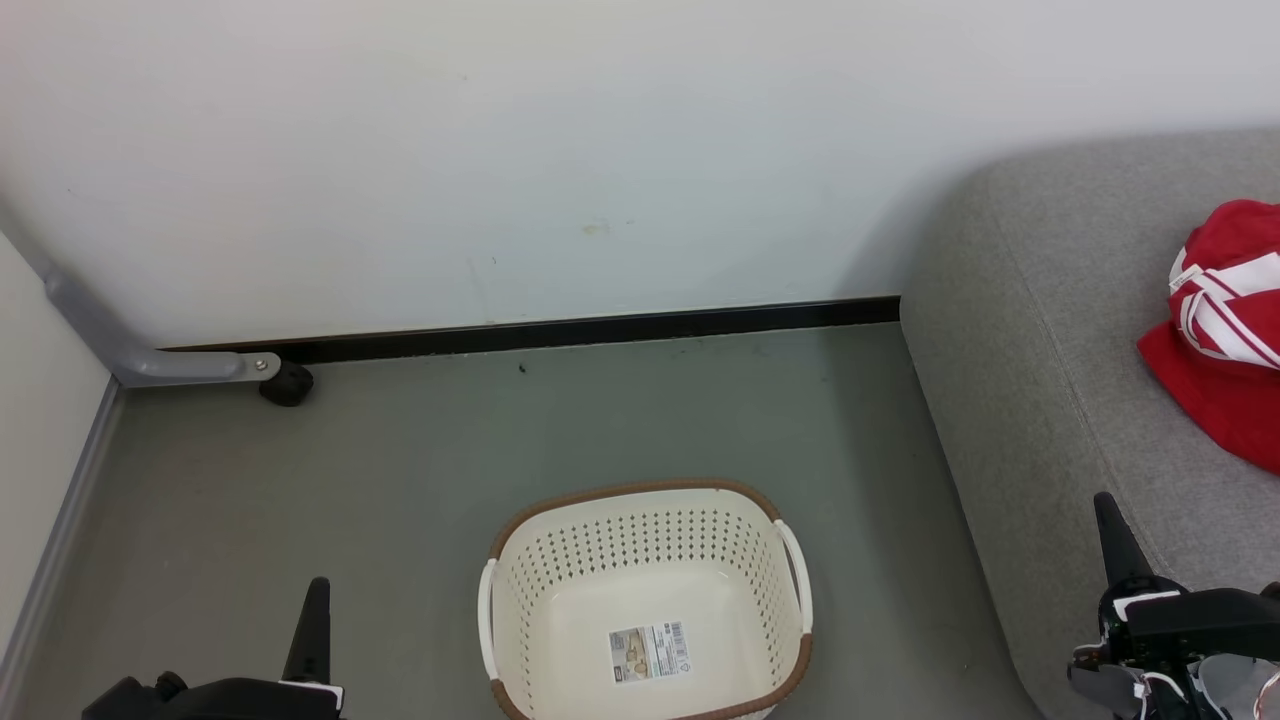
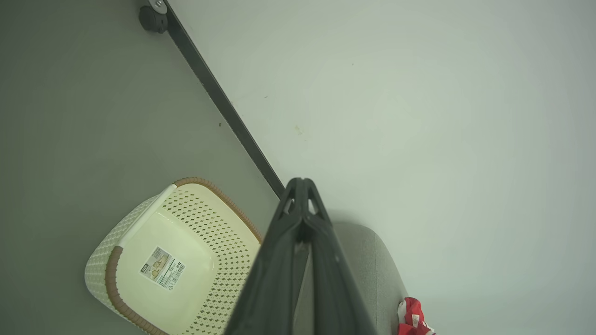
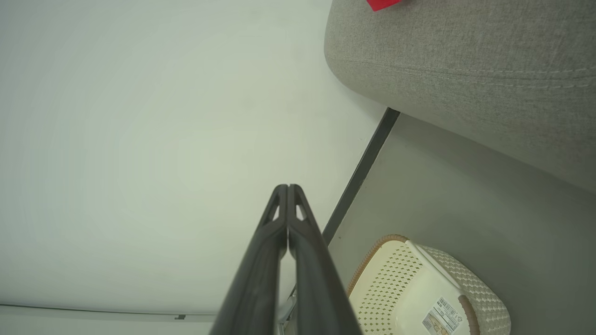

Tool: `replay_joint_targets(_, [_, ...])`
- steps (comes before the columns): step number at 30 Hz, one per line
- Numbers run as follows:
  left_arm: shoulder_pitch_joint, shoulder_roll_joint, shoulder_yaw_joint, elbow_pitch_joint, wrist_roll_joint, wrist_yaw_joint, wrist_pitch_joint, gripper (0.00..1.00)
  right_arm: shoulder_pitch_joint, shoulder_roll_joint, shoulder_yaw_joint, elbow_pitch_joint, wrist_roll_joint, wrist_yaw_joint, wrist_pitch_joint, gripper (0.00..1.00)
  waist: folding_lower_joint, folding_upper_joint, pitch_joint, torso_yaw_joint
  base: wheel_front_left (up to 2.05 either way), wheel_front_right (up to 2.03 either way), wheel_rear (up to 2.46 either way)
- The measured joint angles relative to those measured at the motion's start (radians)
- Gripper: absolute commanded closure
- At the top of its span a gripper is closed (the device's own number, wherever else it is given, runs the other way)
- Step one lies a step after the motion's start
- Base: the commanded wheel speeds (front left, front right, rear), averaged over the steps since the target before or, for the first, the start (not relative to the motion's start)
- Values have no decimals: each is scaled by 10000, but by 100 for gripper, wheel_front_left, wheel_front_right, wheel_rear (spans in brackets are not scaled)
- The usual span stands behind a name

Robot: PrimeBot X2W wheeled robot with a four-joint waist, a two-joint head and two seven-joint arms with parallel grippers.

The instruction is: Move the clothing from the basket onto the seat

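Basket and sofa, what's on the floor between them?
Nothing sits there. Between the basket and the seat is a strip of bare grey floor, seen in the head view and also in the right wrist view.

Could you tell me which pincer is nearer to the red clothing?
Right: the right pincer is by the seat, near the clothing; the left pincer is left of the basket.

The basket (image 1: 640, 545) is smooth, faintly glossy cream plastic with a brown woven-look rim and a paper label (image 1: 650, 652). The seat (image 1: 1040, 380) is coarse, matt grey woven cloth. The clothing (image 1: 1215, 400) is soft red fabric. The floor (image 1: 350, 480) looks smooth and matt.
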Motion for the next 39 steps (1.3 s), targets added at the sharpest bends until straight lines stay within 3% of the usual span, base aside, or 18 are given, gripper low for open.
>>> replay_joint_targets(24, [-269,-109,477,-253,-3233,-537,821,100,243,313,-949,-639,3202,102,800,100,0,0,48,10,0,0,0])
replay_joint_targets(39, [-334,-123,495,-297,-3315,-610,872,100,254,332,-997,-667,3313,102,867,100,0,0,50,10,0,0,0])
